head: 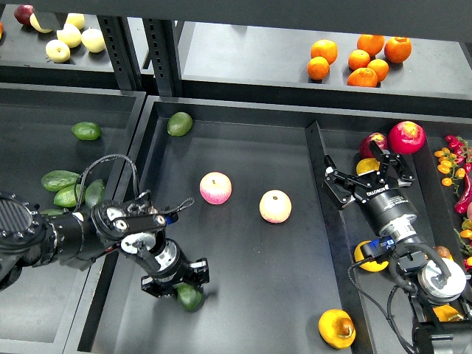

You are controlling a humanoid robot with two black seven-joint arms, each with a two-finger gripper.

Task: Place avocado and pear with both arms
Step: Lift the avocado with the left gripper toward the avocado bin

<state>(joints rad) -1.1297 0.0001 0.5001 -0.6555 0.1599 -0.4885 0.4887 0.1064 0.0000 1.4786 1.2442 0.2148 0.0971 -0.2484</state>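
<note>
My left gripper [177, 284], lower left, seems clamped on the smooth dark green avocado [189, 296]; right gripper [366, 177] jaws open, plump golden pear [336, 328] far below.

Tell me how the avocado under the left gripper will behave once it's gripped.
The avocado looks smooth and glossy, so it may slip between the left gripper fingers. Its tapered, rounded shape suggests it could roll or pivot on the flat tray if nudged. Probably firm, not floppy.

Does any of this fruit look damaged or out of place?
Nothing stands out. The fruit looks whole, including the pear and avocado.
</note>
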